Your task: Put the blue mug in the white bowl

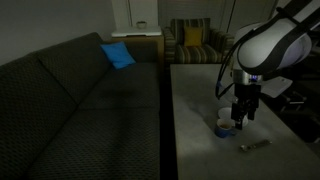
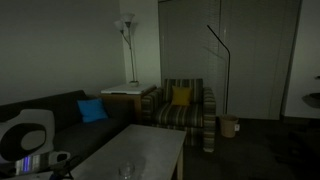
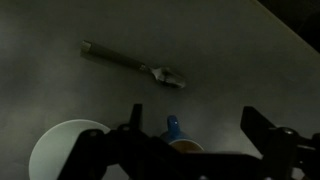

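In the wrist view the blue mug (image 3: 178, 136) stands on the grey table, its handle pointing away from the camera. It sits low in the frame between the two dark fingers of my gripper (image 3: 195, 125), which is open and not touching it. The white bowl (image 3: 64, 150) sits on the table just left of the mug, outside the left finger. In an exterior view the gripper (image 1: 241, 112) hangs just above and beside the mug (image 1: 225, 129). The bowl shows just behind the mug there.
A long utensil (image 3: 130, 62) lies on the table beyond the mug; it also shows in an exterior view (image 1: 255, 146). A clear glass (image 2: 127, 170) stands on the table. A dark sofa (image 1: 80, 100) runs along the table's side, with a striped armchair (image 2: 185, 108) behind.
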Tool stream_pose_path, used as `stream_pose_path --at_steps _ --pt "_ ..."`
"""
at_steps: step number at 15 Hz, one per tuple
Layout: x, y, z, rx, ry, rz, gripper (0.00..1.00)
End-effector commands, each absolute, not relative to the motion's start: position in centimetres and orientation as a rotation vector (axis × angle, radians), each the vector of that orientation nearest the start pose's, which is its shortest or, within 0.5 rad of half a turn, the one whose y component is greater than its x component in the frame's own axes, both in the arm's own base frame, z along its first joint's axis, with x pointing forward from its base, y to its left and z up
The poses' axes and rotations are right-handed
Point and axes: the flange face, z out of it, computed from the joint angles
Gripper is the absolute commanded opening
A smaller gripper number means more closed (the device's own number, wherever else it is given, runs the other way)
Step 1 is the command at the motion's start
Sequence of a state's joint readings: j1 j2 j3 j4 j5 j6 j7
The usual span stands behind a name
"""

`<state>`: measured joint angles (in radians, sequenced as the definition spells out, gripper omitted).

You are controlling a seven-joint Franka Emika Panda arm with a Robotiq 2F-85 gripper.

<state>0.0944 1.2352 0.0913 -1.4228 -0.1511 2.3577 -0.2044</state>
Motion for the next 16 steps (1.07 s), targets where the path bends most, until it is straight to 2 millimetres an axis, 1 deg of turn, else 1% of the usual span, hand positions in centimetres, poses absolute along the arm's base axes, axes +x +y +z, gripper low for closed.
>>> stream_pose_path --at_steps 1,4,6,10,11,12,13,14,16 --pt "62.7 10.4 -9.4 -3.028 -0.692 0.435 1.0" --pt "63.0 10.3 -11.1 -3.013 -0.716 0.425 1.0" --pt "63.5 10.3 -12.3 -3.039 -0.676 0.386 1.0" --pt "64.0 10.1 -14.2 -3.07 -0.638 0.381 1.0" --pt "64.1 10.0 -14.6 -3.073 -0.63 0.378 1.0" --pt "63.7 9.9 -13.6 -3.07 -0.625 0.375 1.0" --pt "63.7 9.9 -13.9 -3.068 -0.627 0.379 1.0" --pt "63.7 10.0 -13.9 -3.069 -0.629 0.38 0.96" --pt "63.7 10.1 -13.8 -3.068 -0.636 0.381 0.71"
